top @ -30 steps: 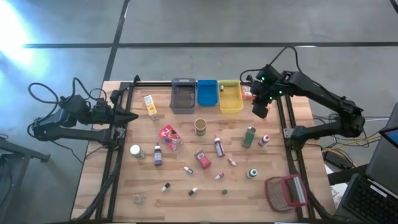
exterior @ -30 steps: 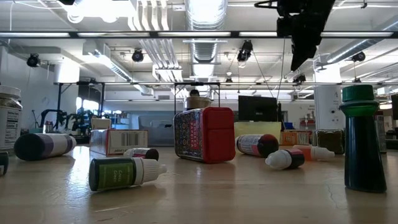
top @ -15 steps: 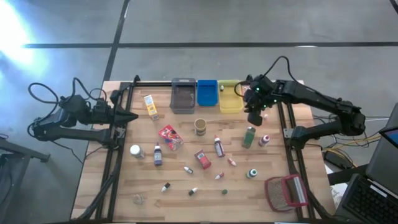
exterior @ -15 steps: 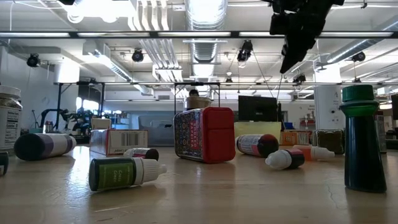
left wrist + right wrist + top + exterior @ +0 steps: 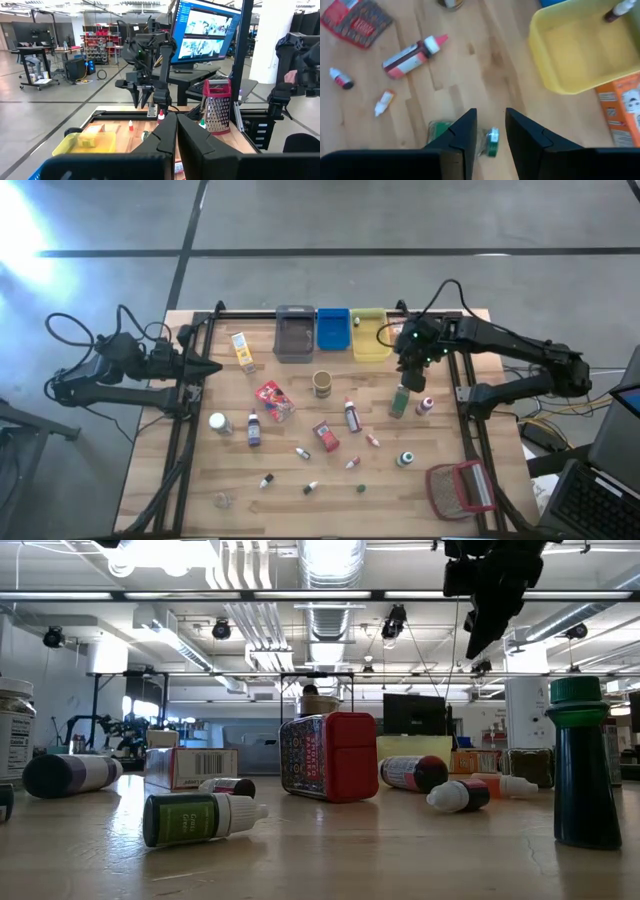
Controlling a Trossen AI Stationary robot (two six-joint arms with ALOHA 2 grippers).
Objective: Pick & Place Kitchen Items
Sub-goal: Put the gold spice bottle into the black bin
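Item: green bottle (image 5: 401, 401), right-hand part of the desk (image 5: 300, 480), lying on its side; seen from my right wrist it sits directly under my fingers, its green cap (image 5: 492, 135) showing in the gap between them. Position relative to me: my right gripper (image 5: 412, 378) hangs just above it, raised off the desk, on the bottle's far side, between it and the yellow bin (image 5: 369, 335). My right fingers (image 5: 462, 135) stand a little apart with nothing between them, released. Long axis: lies flat on the desk; from the wrist the green body spreads to one side of the cap. Judgement: the drop is nearly straight down, and the fingers look set to straddle the cap. Neighbours: a small pink-capped bottle (image 5: 426, 405) just right of it; a dark red-labelled bottle (image 5: 352, 415) lying to its left, well clear. Nearer arm: the right, plainly. My left gripper (image 5: 205, 367) waits at the far-left edge of the desk, fingers (image 5: 165, 140) clenched together on nothing. Other stock: the yellow bin already holds one small bottle (image 5: 619, 10); an orange box (image 5: 626, 107) lies beside that bin.
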